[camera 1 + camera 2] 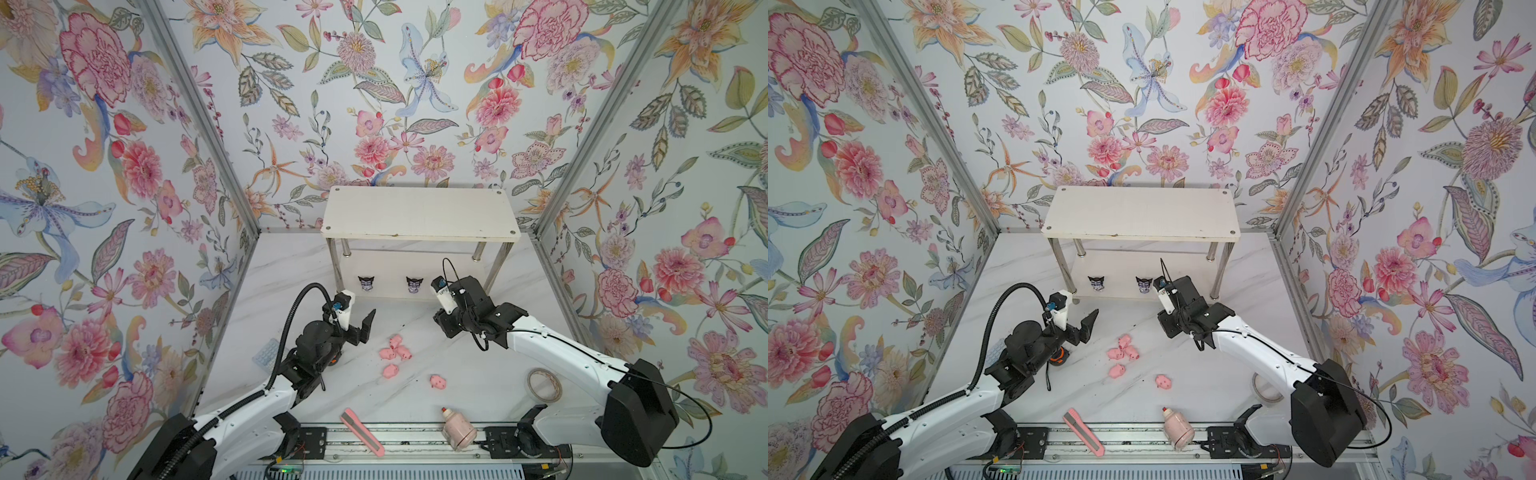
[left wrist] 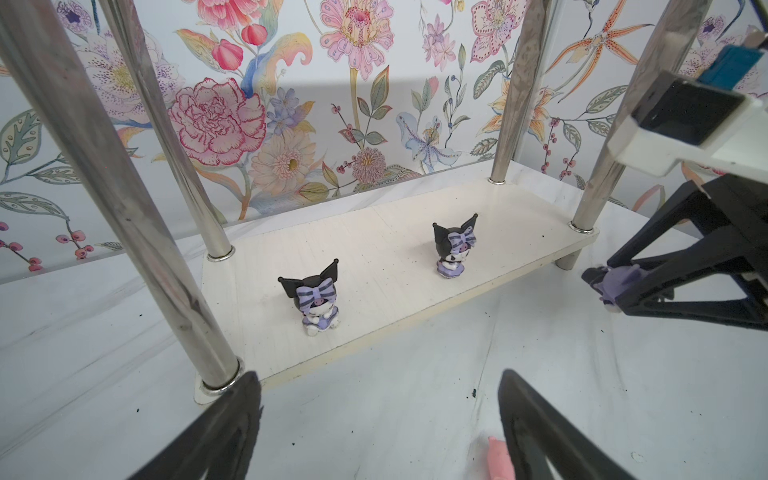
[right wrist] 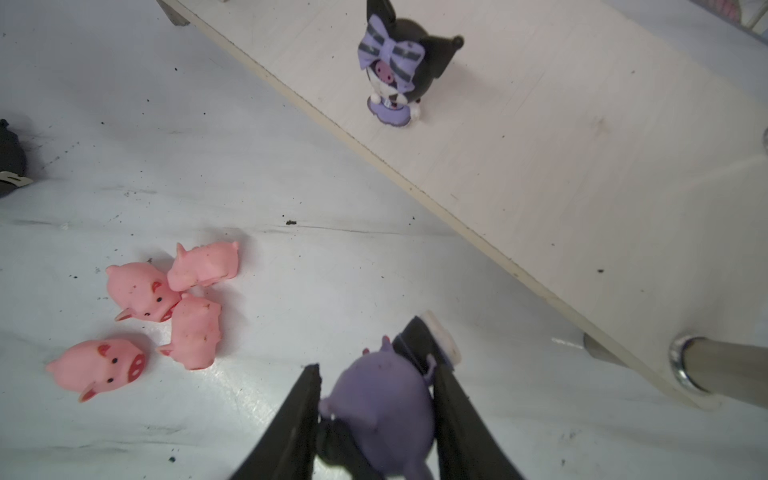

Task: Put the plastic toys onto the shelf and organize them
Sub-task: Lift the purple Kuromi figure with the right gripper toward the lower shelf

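Note:
The white shelf (image 1: 419,212) stands at the back. On its lower board (image 2: 399,291) two purple figurines with black horned heads (image 1: 366,283) (image 1: 414,285) stand upright. My right gripper (image 3: 376,374) is shut on a third purple figurine (image 3: 380,399), held well above the table in front of the board's right end; the left wrist view also shows this figurine (image 2: 619,282). My left gripper (image 1: 357,316) hangs open and empty before the shelf's left front leg. Several pink pigs lie on the table between the arms: a cluster (image 1: 395,349), one below it (image 1: 390,370) and one apart (image 1: 437,381).
A pink box cutter (image 1: 361,432) and a pale pink bottle with a red cap (image 1: 457,428) lie near the front rail. A tape roll (image 1: 544,384) sits beside the right arm. A pale blue gridded piece (image 1: 266,355) lies by the left wall. Floral walls enclose three sides.

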Controlling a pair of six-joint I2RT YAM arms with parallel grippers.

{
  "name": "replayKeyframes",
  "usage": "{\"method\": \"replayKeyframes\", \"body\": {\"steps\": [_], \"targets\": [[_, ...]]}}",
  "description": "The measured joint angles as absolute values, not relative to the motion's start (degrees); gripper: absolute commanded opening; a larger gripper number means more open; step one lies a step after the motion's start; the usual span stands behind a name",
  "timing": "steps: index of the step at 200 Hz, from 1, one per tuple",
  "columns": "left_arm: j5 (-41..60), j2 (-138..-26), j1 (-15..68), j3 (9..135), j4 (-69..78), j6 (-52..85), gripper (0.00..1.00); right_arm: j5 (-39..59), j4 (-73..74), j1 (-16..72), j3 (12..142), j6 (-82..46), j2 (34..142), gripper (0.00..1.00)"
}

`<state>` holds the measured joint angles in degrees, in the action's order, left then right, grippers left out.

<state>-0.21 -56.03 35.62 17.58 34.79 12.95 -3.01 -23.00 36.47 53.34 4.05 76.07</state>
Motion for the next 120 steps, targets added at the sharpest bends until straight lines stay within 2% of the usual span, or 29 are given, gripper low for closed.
{"method": "replayKeyframes", "body": {"steps": [56,120], "targets": [[-0.23,-55.48,35.62,17.54,34.79,12.95,0.9,-3.81,-23.2,30.79,57.78,14.2,81.01,0.11],[-0.21,-55.9,35.57,17.5,34.81,12.95,0.9,-1.91,-23.33,24.95,61.6,18.98,88.49,0.11]]}}
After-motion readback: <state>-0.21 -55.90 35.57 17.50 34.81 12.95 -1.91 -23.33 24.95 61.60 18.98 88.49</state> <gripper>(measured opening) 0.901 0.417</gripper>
